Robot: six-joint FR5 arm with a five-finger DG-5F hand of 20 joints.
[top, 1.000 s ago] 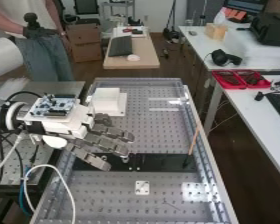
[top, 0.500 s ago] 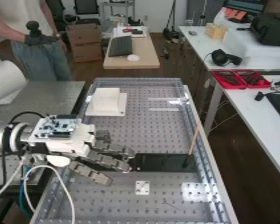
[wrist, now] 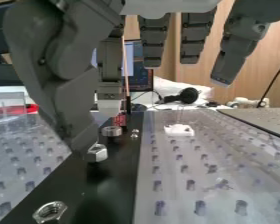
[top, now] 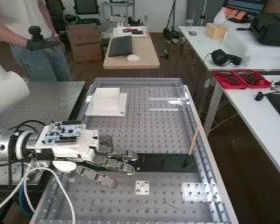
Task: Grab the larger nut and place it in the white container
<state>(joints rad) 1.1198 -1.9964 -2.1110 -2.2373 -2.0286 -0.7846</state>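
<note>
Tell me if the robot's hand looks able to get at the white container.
Probably yes: the white container stands uncovered and nothing tall rises between it and the hand, though the hand would need to travel there.

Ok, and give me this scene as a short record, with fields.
Hand: open, reaching to the black strip
Loose nuts: one nut, another nut, both on the strip
Nut by a fingertip: contact unclear
White container: on a white plate
Thin stick: tilted, low end at the strip
</note>
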